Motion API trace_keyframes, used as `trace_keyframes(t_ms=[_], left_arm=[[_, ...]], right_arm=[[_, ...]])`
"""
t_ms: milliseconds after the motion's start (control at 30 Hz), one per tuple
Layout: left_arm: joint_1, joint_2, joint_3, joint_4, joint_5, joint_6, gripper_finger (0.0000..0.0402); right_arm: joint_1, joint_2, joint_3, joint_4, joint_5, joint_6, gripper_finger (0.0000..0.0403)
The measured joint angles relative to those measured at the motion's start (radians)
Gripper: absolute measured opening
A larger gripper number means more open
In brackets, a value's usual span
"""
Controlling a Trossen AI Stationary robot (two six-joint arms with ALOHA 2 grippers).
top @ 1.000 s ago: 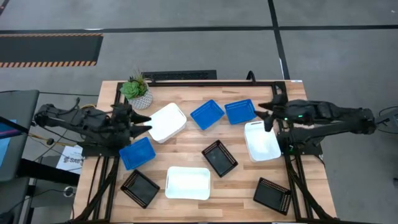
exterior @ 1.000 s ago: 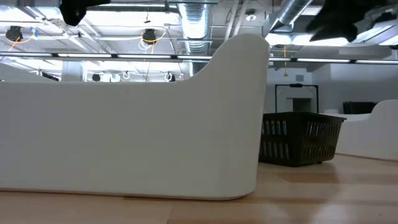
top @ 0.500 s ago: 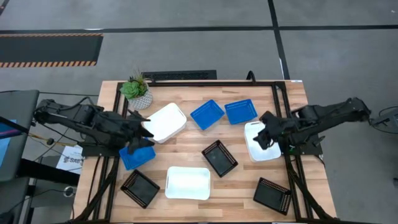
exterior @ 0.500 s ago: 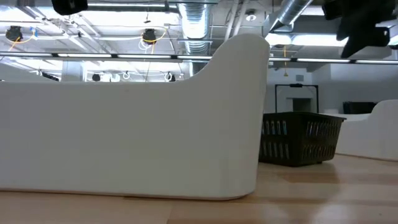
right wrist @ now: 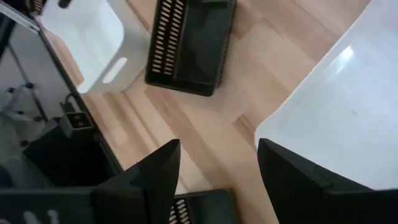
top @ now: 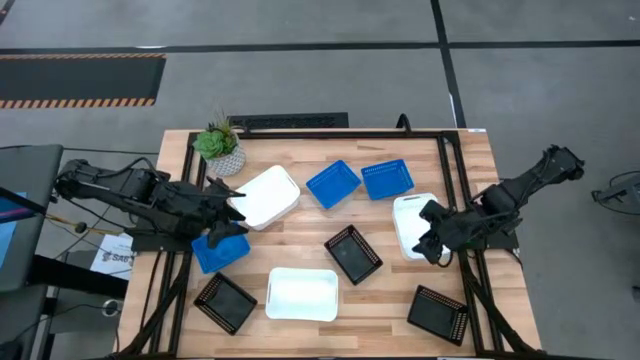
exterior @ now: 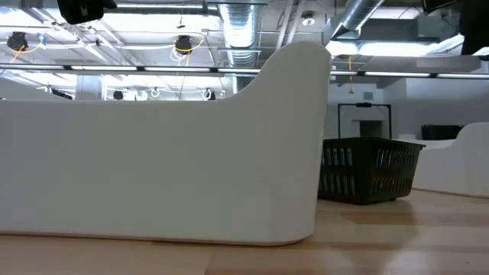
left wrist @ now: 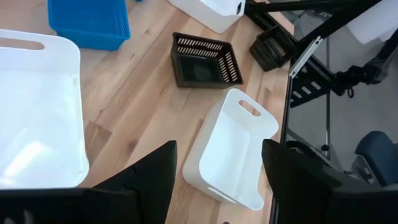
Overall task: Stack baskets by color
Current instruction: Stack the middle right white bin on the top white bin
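Lying scattered over the wooden table (top: 300,235), the nine baskets sit singly, none stacked. From above, the white basket at back left (top: 266,196) has its long axis running diagonally, the front white basket (top: 302,294) lies lengthwise across the table, and the right white basket (top: 412,222) runs front to back. Two blue baskets (top: 333,184) (top: 386,179) sit side by side at the back centre, each slightly skewed, and a third blue basket (top: 220,249) lies near the left edge, partly under the left gripper (top: 228,207), whose jaws stand apart above it. The right gripper (top: 432,248) hangs over the front edge of the right white basket, jaws also apart. Three black baskets lie at centre (top: 352,254), front left (top: 225,302) and front right (top: 438,313), all turned diagonally. The low view shows a white basket's side wall up close, with its raised handle end, and a black basket's slatted side (exterior: 368,169) behind it. The right wrist view shows the centre black basket's slotted wall (right wrist: 189,43). A potted plant (top: 219,147) stands at the back left corner.
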Motion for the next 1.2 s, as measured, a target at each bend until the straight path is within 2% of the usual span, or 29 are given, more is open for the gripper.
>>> trace_keyframes(t_ms=[133, 267, 433, 567, 633, 700, 800, 900, 1000, 1200], left_arm=[[0.000, 0.000, 0.000, -0.017, -0.047, 0.042, 0.0224], [0.000, 0.000, 0.000, -0.027, -0.110, 0.051, 0.0224], [0.000, 0.004, 0.000, -0.045, -0.130, 0.051, 0.0224], [0.000, 0.007, 0.000, -0.047, -0.130, 0.051, 0.0224], [0.000, 0.017, 0.001, -0.048, -0.131, 0.051, 0.0224], [0.000, 0.024, 0.001, -0.057, -0.133, 0.051, 0.0224], [0.001, 0.038, 0.002, -0.064, -0.144, 0.050, 0.0224], [0.001, 0.054, 0.002, -0.068, -0.147, 0.050, 0.0224], [0.001, 0.069, 0.002, -0.070, -0.151, 0.056, 0.0224], [0.001, 0.097, 0.001, -0.070, -0.153, 0.050, 0.0224]], right_arm=[[0.020, 0.001, 0.000, 0.002, 0.057, 0.036, 0.0240], [-0.011, 0.001, 0.000, -0.005, 0.157, 0.015, 0.0240], [-0.120, 0.002, 0.000, -0.027, 0.196, -0.057, 0.0240], [-0.236, 0.034, 0.000, -0.017, 0.195, -0.191, 0.0239], [-0.295, 0.060, 0.000, 0.013, 0.178, -0.265, 0.0239], [-0.355, 0.095, 0.000, 0.023, 0.116, -0.316, 0.0239], [-0.428, 0.144, 0.000, -0.028, -0.020, -0.271, 0.0238], [-0.453, 0.189, 0.000, -0.088, -0.105, -0.219, 0.0232], [-0.444, 0.231, 0.000, -0.127, -0.117, -0.214, 0.0226], [-0.441, 0.345, 0.000, -0.099, -0.091, -0.206, 0.0219]])
